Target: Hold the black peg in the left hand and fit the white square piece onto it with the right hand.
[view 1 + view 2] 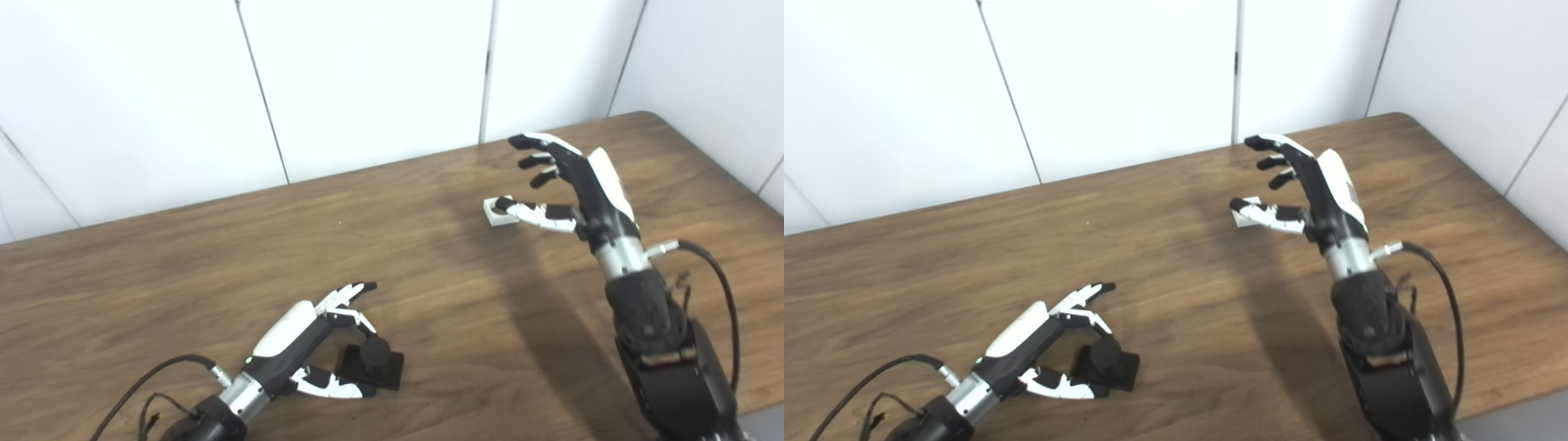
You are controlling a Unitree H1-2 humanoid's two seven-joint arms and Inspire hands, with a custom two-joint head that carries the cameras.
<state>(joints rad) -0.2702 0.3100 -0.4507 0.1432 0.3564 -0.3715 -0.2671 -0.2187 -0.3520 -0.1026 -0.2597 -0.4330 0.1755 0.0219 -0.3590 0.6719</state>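
My left hand [306,349] lies low on the brown wood-grain table [184,269], fingers spread and curved around the black peg [375,353], a short round post standing on a flat black square base. My thumb reaches along the near side of the base and my fingers arch over the far side, but I cannot tell whether any of them press on it; the peg sits on the table, not lifted. The near edge of the base is partly hidden behind my thumb.

My right hand [579,184] hangs raised over the far right part of the table, fingers apart and extended, holding nothing. The thumb tip lies across the white square piece [497,212], a small flat block with a round hole, resting on the table well apart from the peg. The thumb covers part of the hole in both views, and whether it touches the piece or only passes in front of it is unclear. Both forearms are cut off at the bottom edge.
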